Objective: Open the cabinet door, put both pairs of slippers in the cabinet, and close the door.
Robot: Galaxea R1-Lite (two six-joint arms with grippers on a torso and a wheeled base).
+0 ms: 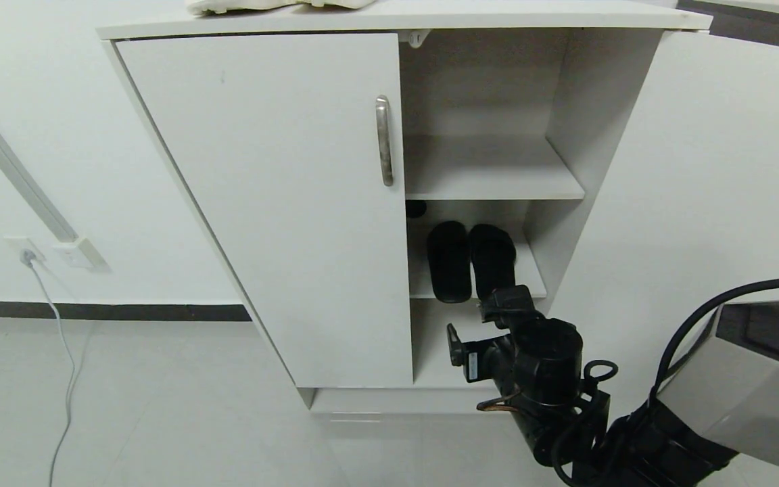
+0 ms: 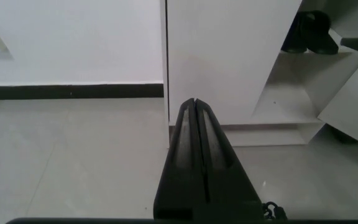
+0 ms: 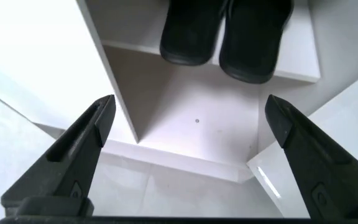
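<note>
A white cabinet (image 1: 430,15) stands with its left door (image 1: 274,203) shut and its right door (image 1: 700,169) swung open. A pair of black slippers (image 1: 470,260) lies side by side on the middle shelf (image 1: 531,277), toes inward. Another dark object (image 1: 415,208) shows deeper on that shelf, mostly hidden by the left door. My right gripper (image 1: 477,323) hangs open and empty just in front of the bottom compartment, below the slippers (image 3: 225,31). My left gripper (image 2: 194,106) is shut with nothing in it, low over the floor facing the cabinet's front; the slippers (image 2: 309,31) show beyond it.
A metal handle (image 1: 383,140) runs down the shut door's right edge. A pale item (image 1: 274,5) lies on the cabinet top. A wall socket (image 1: 24,251) with a cable (image 1: 68,379) trailing over the floor is to the left. The upper shelf (image 1: 491,169) is bare.
</note>
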